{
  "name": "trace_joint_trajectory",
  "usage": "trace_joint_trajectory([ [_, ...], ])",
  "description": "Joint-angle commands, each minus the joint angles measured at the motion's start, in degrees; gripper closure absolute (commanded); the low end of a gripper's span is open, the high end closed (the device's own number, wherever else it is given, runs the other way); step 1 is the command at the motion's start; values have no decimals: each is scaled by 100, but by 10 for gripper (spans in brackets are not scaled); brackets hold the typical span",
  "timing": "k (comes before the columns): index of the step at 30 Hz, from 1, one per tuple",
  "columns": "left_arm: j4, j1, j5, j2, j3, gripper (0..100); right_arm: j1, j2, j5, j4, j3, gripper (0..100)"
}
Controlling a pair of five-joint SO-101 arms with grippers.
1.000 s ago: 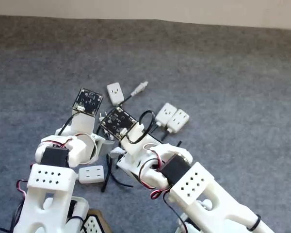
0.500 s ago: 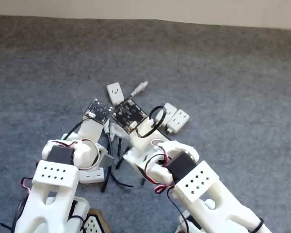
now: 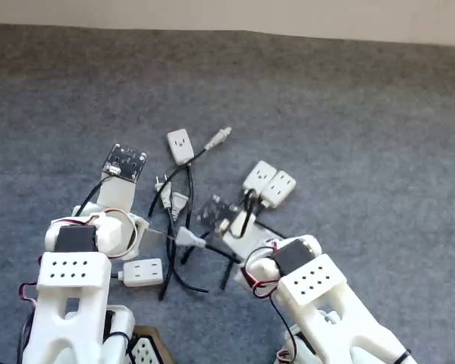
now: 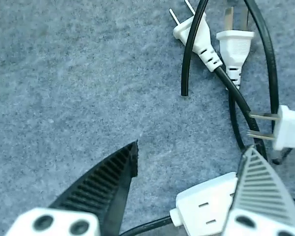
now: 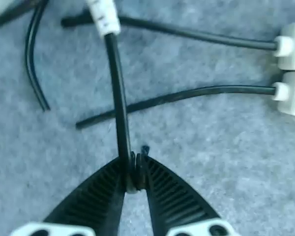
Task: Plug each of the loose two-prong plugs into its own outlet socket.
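Observation:
Three white two-prong plugs (image 3: pixel 180 203) on black cables lie tangled mid-carpet. My left gripper (image 4: pixel 192 147) hangs open just above the carpet, its black finger (image 4: pixel 108 182) and grey finger (image 4: pixel 258 182) wide apart. A white outlet (image 4: pixel 206 206) lies by the grey finger, with one plug (image 4: pixel 285 129) just beyond it. Two more plugs (image 4: pixel 196 34) lie farther off. My right gripper (image 5: pixel 132 169) is shut on the black cable (image 5: pixel 119 113) of a plug (image 5: pixel 102 17), low at the carpet. In the high view that plug (image 3: pixel 188 239) lies between the arms.
Other white outlets lie around: one (image 3: pixel 180 145) at the back, a pair (image 3: pixel 269 183) to the right, one (image 3: pixel 142 271) near the left arm's base. A grey-white connector (image 3: pixel 218 138) lies at the back. Open grey carpet (image 3: pixel 364 136) stretches beyond and to the right.
The right arm drew back toward its base, gripping a plug's cable. The left wrist swung left. The plugs that both wrists covered now show.

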Motion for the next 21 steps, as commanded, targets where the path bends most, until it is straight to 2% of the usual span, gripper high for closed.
trace_joint_trajectory([
  [1, -70, -22, 53, -75, -198, 678, 180, -84, 756, 699, -40, 993],
  [5, -70, -31, 44, -75, -198, 678, 673, -84, 1029, 1182, -382, 993],
  [10, -70, -31, 44, -66, -198, 678, 1244, -84, 1978, 1991, -971, 993],
  [13, -70, -13, 53, -57, -198, 678, 1253, -84, 2418, 2413, -1121, 993],
  [17, -70, -13, 53, -40, -189, 678, 1244, -84, 2602, 2440, -1033, 988],
  [19, -70, -4, 53, -31, -180, 678, 1007, -84, 2813, 2431, -980, 943],
  [21, -79, 4, 53, -48, -84, 678, 576, -84, 2646, 2193, -813, 850],
])
